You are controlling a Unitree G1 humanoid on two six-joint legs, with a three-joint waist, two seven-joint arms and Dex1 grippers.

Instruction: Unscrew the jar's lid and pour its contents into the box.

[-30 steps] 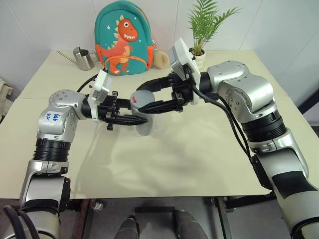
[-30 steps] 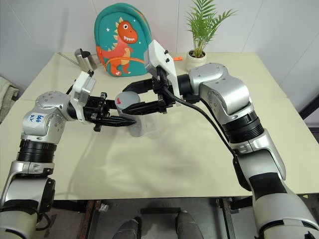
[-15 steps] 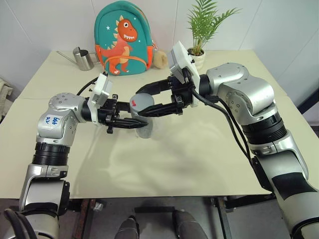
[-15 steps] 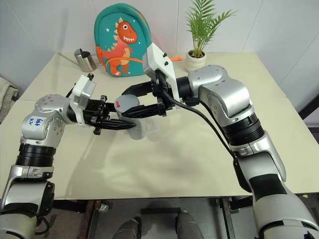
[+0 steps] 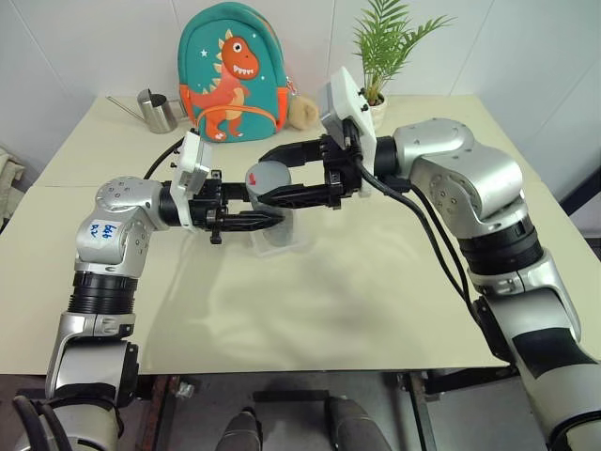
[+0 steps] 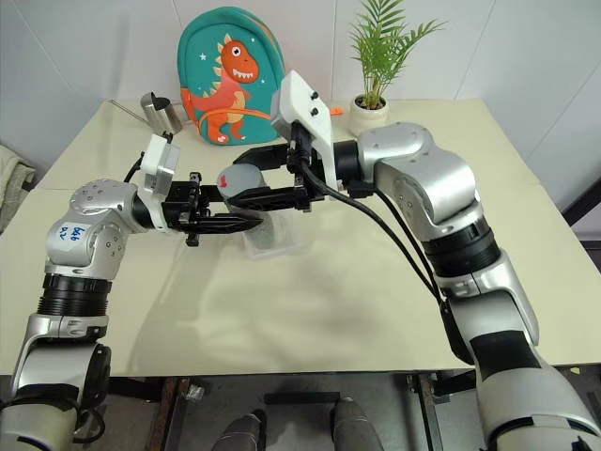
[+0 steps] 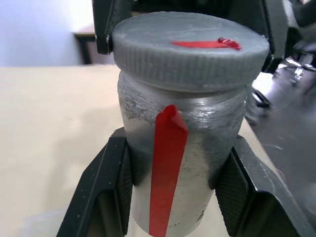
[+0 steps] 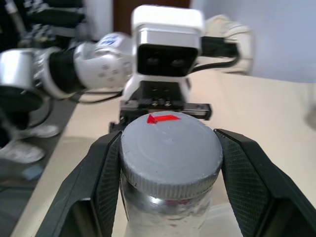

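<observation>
Both arms have drifted slightly over the last second, wrists turning a little, but the grip pattern is unchanged: the left gripper (image 5: 268, 218) is clamped on the body of the jar (image 7: 180, 163), and the right gripper (image 5: 266, 174) is clamped on the lid (image 8: 170, 153) just above. The jar hangs in the air between the two pincers, upright, with the box (image 5: 282, 235) directly beneath the left fingers on the table (image 5: 376, 282). The lid still sits square on the jar's neck with no gap showing, so the small twist has not freed it; unscrewing looks to be in its early turns, and pouring is not yet possible.

The contents cannot be made out through the frosted wall. The box is mostly hidden behind the jar and fingers, only its clear edge showing. The red tape strip (image 7: 165, 173) covers part of the jar's front.
</observation>
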